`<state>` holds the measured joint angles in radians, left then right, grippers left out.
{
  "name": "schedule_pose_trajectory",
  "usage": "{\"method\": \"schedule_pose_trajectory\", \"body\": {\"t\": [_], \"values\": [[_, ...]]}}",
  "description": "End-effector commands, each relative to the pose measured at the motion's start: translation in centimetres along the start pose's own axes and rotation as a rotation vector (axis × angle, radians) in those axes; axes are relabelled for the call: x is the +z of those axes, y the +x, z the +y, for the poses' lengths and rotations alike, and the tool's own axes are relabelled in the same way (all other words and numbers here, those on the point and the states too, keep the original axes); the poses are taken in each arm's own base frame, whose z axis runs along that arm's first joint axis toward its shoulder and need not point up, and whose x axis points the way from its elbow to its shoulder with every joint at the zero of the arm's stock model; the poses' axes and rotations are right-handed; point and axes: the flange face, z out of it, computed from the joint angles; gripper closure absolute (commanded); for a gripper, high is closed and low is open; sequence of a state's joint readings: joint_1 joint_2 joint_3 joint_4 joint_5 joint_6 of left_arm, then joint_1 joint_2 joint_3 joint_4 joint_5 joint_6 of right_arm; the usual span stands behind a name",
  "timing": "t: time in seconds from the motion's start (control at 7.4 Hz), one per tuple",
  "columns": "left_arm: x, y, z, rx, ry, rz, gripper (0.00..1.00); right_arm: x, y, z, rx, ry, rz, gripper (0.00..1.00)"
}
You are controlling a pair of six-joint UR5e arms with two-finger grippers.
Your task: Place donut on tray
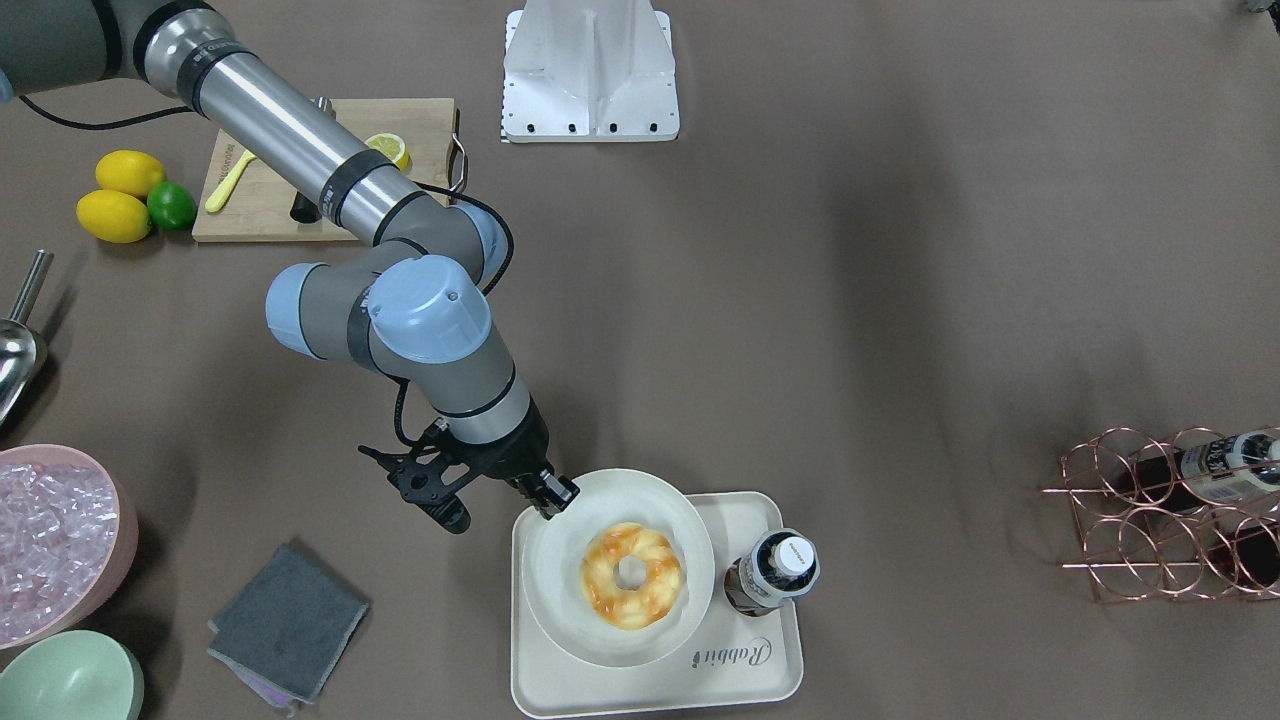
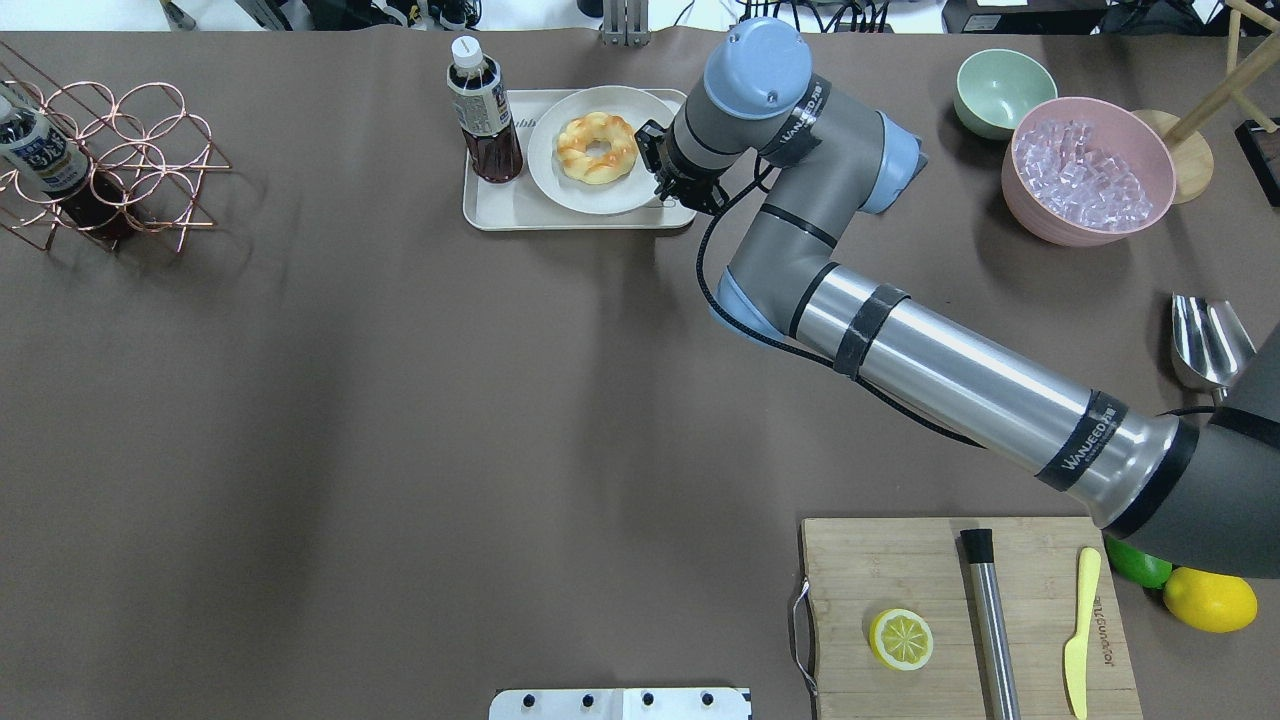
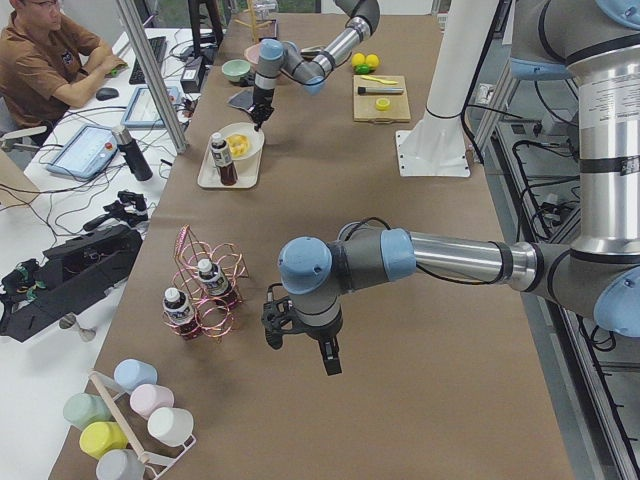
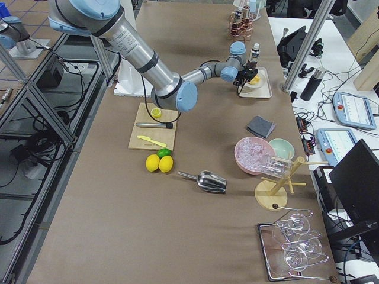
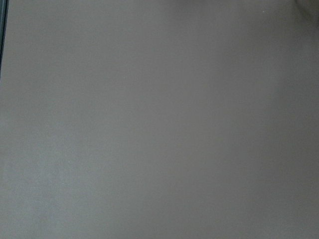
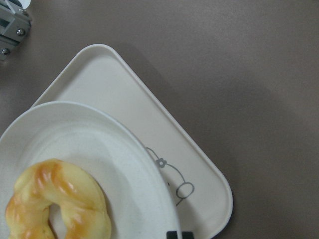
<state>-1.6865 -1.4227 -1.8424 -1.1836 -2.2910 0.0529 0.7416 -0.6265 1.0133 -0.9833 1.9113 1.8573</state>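
The donut (image 1: 632, 588), a golden-orange twisted ring, lies on a round off-white plate (image 1: 560, 620), and my right gripper holds the plate just above the cream tray (image 1: 740, 680) with "Rabbit" script. They also show in the overhead view: donut (image 2: 596, 147), tray (image 2: 500, 212). My right gripper (image 1: 548, 497) is at the plate's rim beside the donut, fingers together. The right wrist view shows the donut (image 6: 55, 204), the tray's bear drawing (image 6: 174, 186) and the fingertips (image 6: 179, 234) at the plate's edge. My left gripper (image 3: 300, 352) hovers over bare table far away; I cannot tell its state.
A dark drink bottle (image 1: 775, 572) stands on the tray next to the plate. A grey cloth (image 1: 288, 620), a pink bowl of ice (image 1: 55, 540) and a green bowl (image 1: 65, 685) lie nearby. A copper bottle rack (image 1: 1170, 510) and a cutting board (image 1: 330, 170) stand farther off.
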Motion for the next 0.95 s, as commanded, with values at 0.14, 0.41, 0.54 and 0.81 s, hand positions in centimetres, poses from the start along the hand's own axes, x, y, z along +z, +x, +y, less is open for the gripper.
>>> {"method": "schedule_pose_trajectory", "body": {"t": [0.14, 0.41, 0.54, 0.81], "values": [[-0.2, -0.2, 0.1, -0.001, 0.004, -0.004, 0.02, 2.6, -0.7, 0.0, 0.149, 0.057, -0.045, 1.00], [-0.4, -0.1, 0.2, 0.004, 0.009, -0.004, 0.02, 3.6, -0.4, 1.2, 0.153, 0.064, -0.044, 1.00], [-0.4, -0.1, 0.2, 0.004, 0.009, -0.004, 0.02, 3.4, -1.3, 1.6, 0.174, 0.067, -0.046, 1.00], [-0.8, -0.5, 0.3, -0.005, 0.019, -0.003, 0.02, 3.4, -1.9, 1.8, 0.146, 0.066, -0.043, 0.27]]}}
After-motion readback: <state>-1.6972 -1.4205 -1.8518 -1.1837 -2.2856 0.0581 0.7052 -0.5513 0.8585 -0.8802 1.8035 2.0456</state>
